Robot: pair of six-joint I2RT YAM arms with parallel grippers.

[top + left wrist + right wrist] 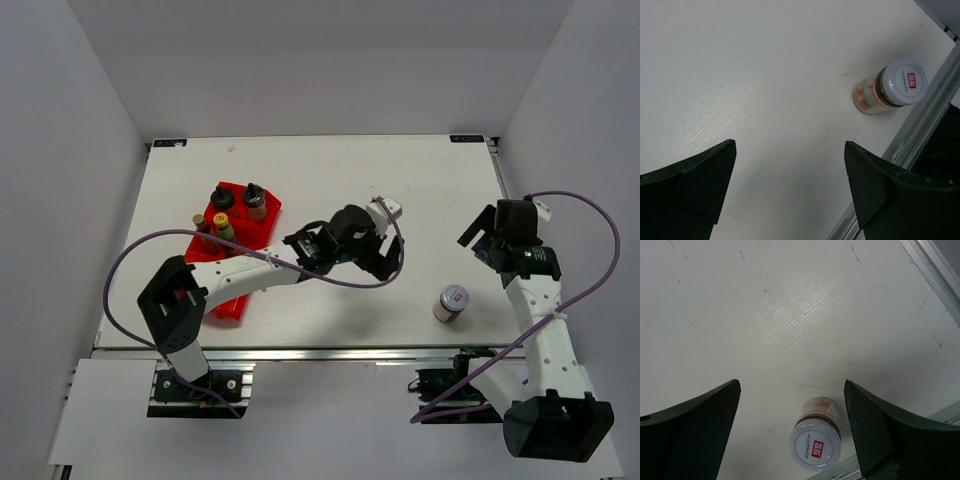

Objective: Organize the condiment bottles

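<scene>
Condiment bottles stand in two places. At the left, four of them are upright in the red tray near the table's far-left part. Two at the back have black caps. Two in front are smaller, one with a yellowish cap and one with a brownish cap. Their labels are too small to read. The left arm lies across the tray's near end, so that part is hidden.

Further right, the left gripper hangs over the bare middle of the table with its fingers spread wide and nothing between them. Open white surface runs from the tray to the white-capped jar, and behind it to the far edge.

That jar stands upright and alone near the table's near edge, well apart from the tray and just beside the metal rail along that edge. It is squat, with clear sides showing brownish contents. An orange label with pale characters wraps its lower half. The flat white cap carries a red square with white characters and a line of fine print, neither of which can be read.

At the right, the right gripper is above the table beyond the jar. Its fingers are also spread wide and hold nothing.
</scene>
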